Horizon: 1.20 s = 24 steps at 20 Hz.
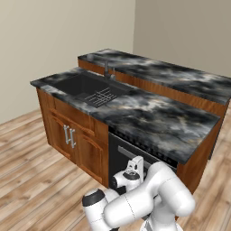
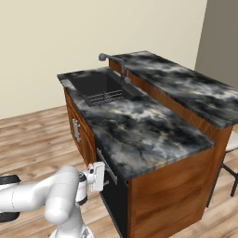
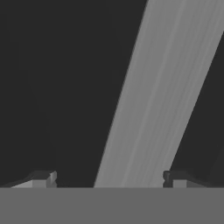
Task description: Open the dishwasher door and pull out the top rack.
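The dishwasher door [image 1: 116, 155] is a black panel under the marble counter, and it stands closed. Its silver bar handle [image 3: 157, 100] crosses the hand view on a slant, right in front of the hand. My gripper [image 3: 109, 177] is open, and the bar passes between its two dark fingertips [image 3: 41, 178], which are spread wider than the bar. From the base, the white hand [image 2: 97, 175] is pressed up close to the handle [image 2: 110, 172] at the door's top edge. The top rack is hidden behind the closed door.
Left of the dishwasher are brown wooden cabinet doors [image 1: 70, 135] with vertical silver handles. Above them the counter holds a black sink [image 1: 85, 88] with a small wire grid and a faucet [image 2: 122, 65]. A raised marble bar [image 1: 180, 79] runs behind. Wooden floor lies around the base.
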Tool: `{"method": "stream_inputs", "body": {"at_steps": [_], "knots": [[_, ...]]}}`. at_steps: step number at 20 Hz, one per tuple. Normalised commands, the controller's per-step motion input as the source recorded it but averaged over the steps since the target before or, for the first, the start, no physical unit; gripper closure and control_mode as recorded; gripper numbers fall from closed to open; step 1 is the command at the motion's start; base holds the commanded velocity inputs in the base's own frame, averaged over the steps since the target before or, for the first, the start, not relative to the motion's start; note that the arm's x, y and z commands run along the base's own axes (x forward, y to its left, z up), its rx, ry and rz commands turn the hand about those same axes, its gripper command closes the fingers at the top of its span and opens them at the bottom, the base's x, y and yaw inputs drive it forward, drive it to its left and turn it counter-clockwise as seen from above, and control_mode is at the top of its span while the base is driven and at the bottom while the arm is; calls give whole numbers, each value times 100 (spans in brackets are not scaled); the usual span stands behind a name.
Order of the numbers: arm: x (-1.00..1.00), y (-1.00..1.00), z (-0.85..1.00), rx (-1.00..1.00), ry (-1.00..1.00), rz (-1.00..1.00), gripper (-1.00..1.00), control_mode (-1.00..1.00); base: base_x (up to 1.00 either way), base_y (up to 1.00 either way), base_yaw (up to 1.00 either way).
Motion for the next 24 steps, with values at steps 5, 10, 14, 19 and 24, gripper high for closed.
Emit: {"method": "stream_inputs", "body": {"at_steps": [5, 10, 14, 19, 24], "knots": [[32, 0, -33, -13, -3, 0, -100, -100, 0, 0, 0], [0, 7, -18, -21, -15, 0, -100, -100, 0, 0, 0], [1, 1, -5, -21, -17, 0, -100, -100, 0, 0, 0], [23, 0, -37, -14, -4, 0, -100, -100, 0, 0, 0], [27, 0, -54, -8, 0, 0, -100, -100, 0, 0, 0]]}}
